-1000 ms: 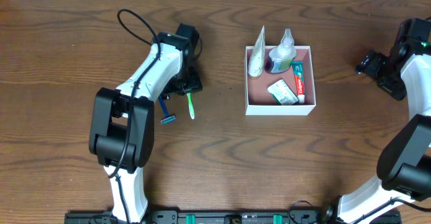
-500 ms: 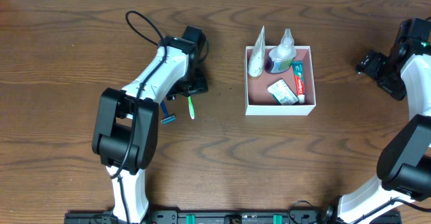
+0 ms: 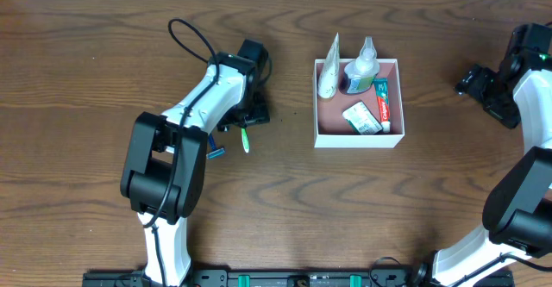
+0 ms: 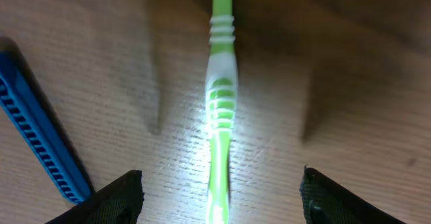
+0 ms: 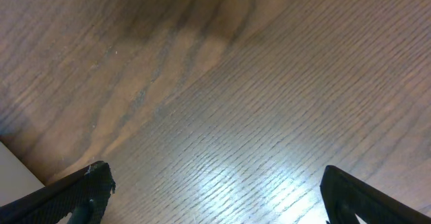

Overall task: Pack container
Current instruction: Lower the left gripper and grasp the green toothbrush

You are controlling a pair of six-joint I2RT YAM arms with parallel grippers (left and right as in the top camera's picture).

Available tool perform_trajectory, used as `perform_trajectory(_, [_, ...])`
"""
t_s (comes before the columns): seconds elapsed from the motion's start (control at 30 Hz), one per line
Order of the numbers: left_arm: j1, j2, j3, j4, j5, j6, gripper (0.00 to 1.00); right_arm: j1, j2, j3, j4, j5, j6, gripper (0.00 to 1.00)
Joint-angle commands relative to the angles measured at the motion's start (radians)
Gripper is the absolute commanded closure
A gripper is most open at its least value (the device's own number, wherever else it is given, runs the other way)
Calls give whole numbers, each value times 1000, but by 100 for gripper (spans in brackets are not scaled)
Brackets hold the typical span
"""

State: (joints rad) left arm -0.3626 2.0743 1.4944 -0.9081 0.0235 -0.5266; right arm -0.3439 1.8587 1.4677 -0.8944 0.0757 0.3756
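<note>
**Container (image 3: 332, 119), square, shallow, white-walled and dusty pink inside, is part-filled; toothbrush lined up next**

It sits right of centre on the brown wood-grain table (image 3: 285, 209), well apart from both arms. Inside, a white squeeze tube (image 3: 328, 73) leans on the left wall and a clear bottle with purple liquid (image 3: 360, 67) stands beside it. A red-and-green toothpaste tube (image 3: 382, 99) lies along the right wall, with a small white packet (image 3: 362, 117) next to it. The lower left part of the pink floor is bare, so there is room for more.

The left gripper (image 4: 221, 200) hangs low over the slim green-and-white plastic toothbrush (image 4: 221, 109). Its fingers are spread wide, the handle runs down the middle of the gap, and neither finger touches it. That centring looks deliberate: closing from here should pinch the handle across its narrow width. A blue ribbed plastic razor (image 4: 40, 140) lies just beside one finger, close enough to be nudged.

The right gripper (image 5: 222, 197) is likewise spread and holds nothing. It is parked over bare wood near the table's right edge, probably to keep clear of the container.
</note>
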Motion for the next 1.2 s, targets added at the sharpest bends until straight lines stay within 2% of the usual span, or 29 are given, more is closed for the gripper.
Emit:
perform_trajectory(0.0, [4, 18, -6, 3, 0, 5, 25, 0, 9, -4, 1, 2, 13, 1])
perform_trajectory(1.17, [4, 18, -84, 98, 30, 5, 26, 0, 9, -4, 1, 2, 13, 1])
